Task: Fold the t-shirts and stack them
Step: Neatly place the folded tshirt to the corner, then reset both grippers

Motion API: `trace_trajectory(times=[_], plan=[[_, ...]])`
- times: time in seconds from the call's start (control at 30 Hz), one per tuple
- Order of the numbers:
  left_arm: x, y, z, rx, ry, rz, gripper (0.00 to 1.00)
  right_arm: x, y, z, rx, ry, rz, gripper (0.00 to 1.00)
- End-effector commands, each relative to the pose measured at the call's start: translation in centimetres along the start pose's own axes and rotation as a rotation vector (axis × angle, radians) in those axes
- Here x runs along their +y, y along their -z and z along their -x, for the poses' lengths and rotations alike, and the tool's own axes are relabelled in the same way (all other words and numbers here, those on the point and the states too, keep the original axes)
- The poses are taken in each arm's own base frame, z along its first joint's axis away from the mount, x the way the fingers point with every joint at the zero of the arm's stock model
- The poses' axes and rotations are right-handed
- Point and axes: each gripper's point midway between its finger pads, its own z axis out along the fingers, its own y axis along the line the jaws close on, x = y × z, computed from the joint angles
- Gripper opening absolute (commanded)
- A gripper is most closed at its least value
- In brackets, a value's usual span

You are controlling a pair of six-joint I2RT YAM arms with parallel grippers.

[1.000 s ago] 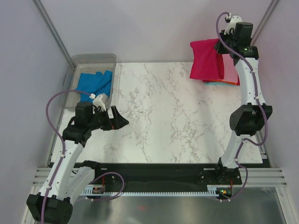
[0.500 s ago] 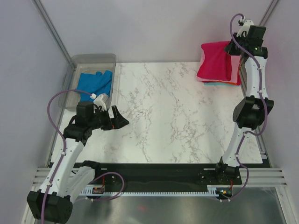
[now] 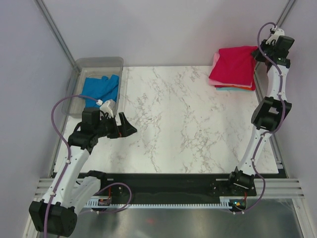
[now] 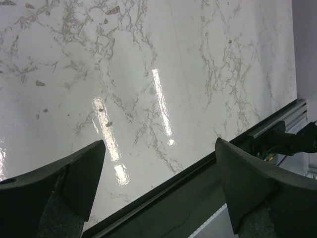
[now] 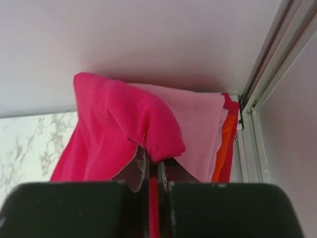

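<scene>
The crimson t-shirt (image 3: 235, 62), soft, light and floppy, drapes over the pile at the table's (image 3: 188, 114) far right corner. The right gripper (image 5: 152, 171) has its jaws closed tight on a folded edge of it. An edge or corner looks the best place to hold it, since it would likely sag and unfold if lifted by the middle. Beneath it lie one pink shirt (image 5: 198, 124), one orange shirt (image 5: 225, 144), one red shirt and one teal shirt (image 3: 228, 89). One blue shirt (image 3: 101, 89) lies crumpled in the clear tub (image 3: 99, 62) at far left, making six in all. The left gripper (image 4: 159, 148) hovers wide open and empty over the table.
</scene>
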Motion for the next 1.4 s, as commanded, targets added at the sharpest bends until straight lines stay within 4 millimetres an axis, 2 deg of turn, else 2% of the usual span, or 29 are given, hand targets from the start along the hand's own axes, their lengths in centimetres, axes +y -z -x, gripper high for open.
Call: trace_trajectory(times=[0.0,0.03,0.13,0.23,0.3,0.33,0.37,0.4,0.5,0.53,0.6,0.63,0.7,0.73,0.77,0.8,0.83,0.9,0.93,0.97,1.03,1.1,1.13,1.2,1.23,1.27,1.3,1.33,1.37], plan=[[0.3,-0.4,0.6,-0.022,-0.006,0.010,1.00,-3.3,-2.9,2.1,-0.175,0.000,0.002,0.04],[0.3,-0.4,0.7,-0.024,-0.007,0.010,1.00,-4.5,-4.3,1.2,-0.204,-0.009,0.003,0.05],[0.4,-0.4,0.7,-0.024,-0.003,0.017,1.00,-6.6,-5.8,0.7,-0.273,-0.054,0.006,0.13],[0.6,-0.5,0.7,-0.020,-0.001,0.024,1.00,-7.8,-7.9,-1.3,-0.298,-0.067,0.003,0.31],[0.6,-0.5,0.6,-0.018,0.001,0.027,1.00,-8.4,-8.3,-1.7,-0.305,-0.071,-0.020,0.48],[0.7,-0.6,0.6,-0.016,0.004,0.027,1.00,-9.5,-8.2,-1.6,-0.319,-0.078,-0.084,0.57],[0.8,-0.6,0.6,-0.014,0.004,0.029,1.00,-10.1,-8.3,-2.2,-0.313,-0.086,-0.116,0.73],[0.7,-0.6,0.6,-0.012,0.006,0.028,1.00,-10.7,-8.2,-2.2,-0.317,-0.089,-0.146,0.81],[0.6,-0.5,0.7,-0.020,0.001,0.027,1.00,-12.1,-7.0,-1.1,-0.340,-0.094,-0.230,0.98],[0.6,-0.4,0.7,-0.021,0.002,0.027,1.00,-11.7,-6.0,0.6,-0.365,-0.093,-0.232,0.98],[0.5,-0.3,0.8,-0.029,-0.002,0.023,1.00,-12.5,-4.8,1.2,-0.372,-0.107,-0.280,0.98],[0.4,-0.2,0.8,-0.034,-0.005,0.022,1.00,-12.3,-2.9,3.7,-0.411,-0.101,-0.299,0.98],[0.4,0.0,1.0,-0.047,-0.009,0.025,1.00,-14.1,-0.8,4.2,-0.428,-0.145,-0.398,0.98],[0.4,0.0,1.0,-0.049,-0.008,0.028,1.00,-14.1,1.4,6.0,-0.460,-0.158,-0.427,0.98],[0.3,0.1,1.1,-0.055,-0.014,0.027,1.00,-14.3,2.6,6.8,-0.484,-0.195,-0.447,0.98],[0.2,0.2,1.1,-0.060,-0.015,0.024,1.00,-15.9,4.7,7.5,-0.516,-0.228,-0.521,0.98],[0.3,0.3,1.2,-0.064,-0.016,0.027,1.00,-15.7,7.2,8.9,-0.545,-0.253,-0.552,0.98],[0.2,0.6,1.4,-0.081,-0.020,0.030,1.00,-16.8,10.6,9.9,-0.604,-0.336,-0.622,0.98],[0.2,0.6,1.4,-0.085,-0.022,0.030,1.00,-15.8,13.7,12.2,-0.664,-0.352,-0.631,0.98],[0.2,0.7,1.5,-0.088,-0.023,0.031,0.99,-16.1,14.5,11.0,-0.649,-0.380,-0.663,0.98],[0.0,0.9,1.6,-0.099,-0.027,0.027,1.00,-14.7,17.7,11.6,-0.687,-0.424,-0.680,0.98],[-0.1,1.1,1.8,-0.111,-0.033,0.026,0.99,-13.1,19.4,11.8,-0.712,-0.483,-0.645,0.98],[-0.1,1.2,1.8,-0.112,-0.033,0.025,1.00,-11.1,20.4,11.5,-0.702,-0.502,-0.587,0.98],[-0.3,1.3,1.8,-0.116,-0.034,0.018,1.00,-8.3,20.8,10.9,-0.668,-0.538,-0.491,0.97],[-0.3,1.3,1.8,-0.115,-0.034,0.017,1.00,-5.9,22.3,11.5,-0.673,-0.551,-0.438,0.97],[-0.2,1.3,1.8,-0.116,-0.033,0.018,1.00,-4.5,21.7,9.2,-0.602,-0.560,-0.412,0.98],[-0.3,1.3,1.8,-0.115,-0.033,0.015,1.00,-1.7,21.1,7.7,-0.539,-0.570,-0.381,0.98],[-0.3,1.2,1.8,-0.113,-0.032,0.016,1.00,0.6,22.0,5.6,-0.493,-0.573,-0.365,0.98],[-0.3,1.2,1.8,-0.113,-0.032,0.015,1.00,4.6,21.2,4.2,-0.440,-0.552,-0.288,0.98]])
